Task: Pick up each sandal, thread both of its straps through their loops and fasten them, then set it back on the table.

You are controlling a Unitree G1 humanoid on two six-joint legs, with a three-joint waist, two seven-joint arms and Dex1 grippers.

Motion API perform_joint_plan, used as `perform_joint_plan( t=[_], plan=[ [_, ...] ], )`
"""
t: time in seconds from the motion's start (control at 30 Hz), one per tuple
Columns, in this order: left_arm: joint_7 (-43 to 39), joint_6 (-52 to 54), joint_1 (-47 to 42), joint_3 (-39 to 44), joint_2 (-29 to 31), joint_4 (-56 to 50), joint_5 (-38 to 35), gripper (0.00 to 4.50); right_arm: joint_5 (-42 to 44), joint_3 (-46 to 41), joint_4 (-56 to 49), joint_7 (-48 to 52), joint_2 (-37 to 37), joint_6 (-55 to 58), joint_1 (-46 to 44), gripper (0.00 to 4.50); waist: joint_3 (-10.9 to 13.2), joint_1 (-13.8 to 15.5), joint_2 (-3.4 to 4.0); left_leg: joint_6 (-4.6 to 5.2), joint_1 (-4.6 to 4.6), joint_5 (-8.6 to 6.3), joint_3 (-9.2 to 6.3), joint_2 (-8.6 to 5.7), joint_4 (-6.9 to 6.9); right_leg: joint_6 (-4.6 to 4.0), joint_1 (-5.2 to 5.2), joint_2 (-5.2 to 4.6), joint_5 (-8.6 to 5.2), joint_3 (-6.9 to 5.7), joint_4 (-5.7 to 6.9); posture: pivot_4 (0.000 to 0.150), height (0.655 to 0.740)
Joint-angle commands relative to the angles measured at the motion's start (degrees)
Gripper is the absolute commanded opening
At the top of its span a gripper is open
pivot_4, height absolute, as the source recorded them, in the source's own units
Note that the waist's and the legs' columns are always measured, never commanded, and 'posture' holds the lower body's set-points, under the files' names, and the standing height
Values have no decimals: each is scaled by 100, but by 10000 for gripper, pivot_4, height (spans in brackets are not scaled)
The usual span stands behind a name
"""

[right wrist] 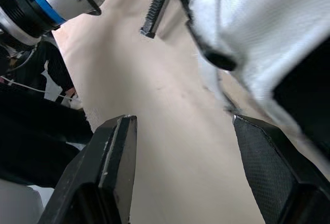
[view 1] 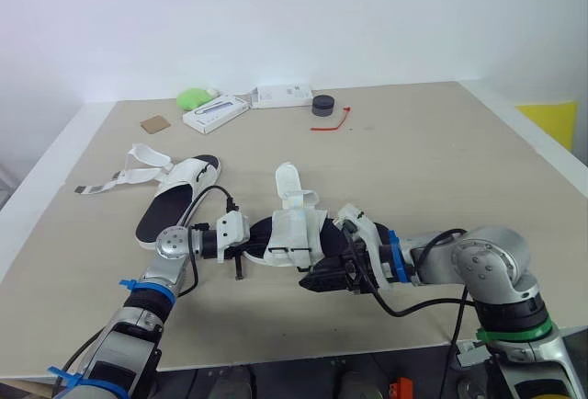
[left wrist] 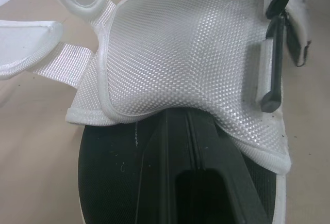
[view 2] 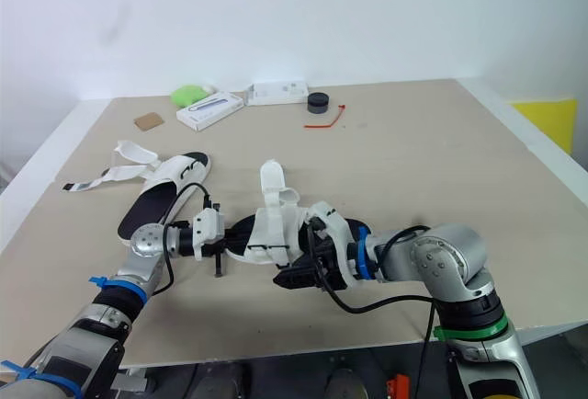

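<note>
At the worktop's [view 1: 441, 160] near edge, a sandal [view 1: 294, 229] spans both hands; the left hand's shut fingers lie on the insole [left wrist: 113, 172], tucked under the upper; the right hand [right wrist: 183, 123] gapes open beside it; the second sandal [view 1: 175, 199] lies farther left.

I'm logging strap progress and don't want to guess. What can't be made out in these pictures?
Sandal at the hands: whether its straps pass through the loops; too small in the eye views, cut off by the left wrist view's edges.
Left gripper: its fingertips, covered by the sandal's white upper.
Right gripper: where it meets the sole; both black, overlapping in the eye views.
Other sandal on the table: loops too small.
</note>
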Motion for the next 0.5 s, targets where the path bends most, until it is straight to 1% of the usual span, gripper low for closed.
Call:
perform_joint_plan(
  t=[0.03, 0.17, 0.5],
  plan=[
    [-233, 620, 757, -745, 61, 911, 887, 0, 31, -147, -54, 250, -194, -58, -138, 32146, 0, 0, 0, 0, 0, 0, 0, 0, 0, 0, 0, 0, 0, 0, 0, 1500, 7400],
    [-217, 614, 754, -743, 47, 935, 889, 0, -76, -97, -10, 282, -208, -133, -146, 32146, 0, 0, 0, 0, 5, 0, 0, 0, 0, 0, 0, 0, 0, -1, 1, 1500, 7400],
    [-184, 610, 758, -735, 31, 951, 888, 0, -337, 165, -2, 15, 520, -286, -172, 32146, -1, 1, -1, 0, 6, 0, 1, -1, 0, 0, 0, 0, 0, 2, 3, 1500, 7400]
  ],
)
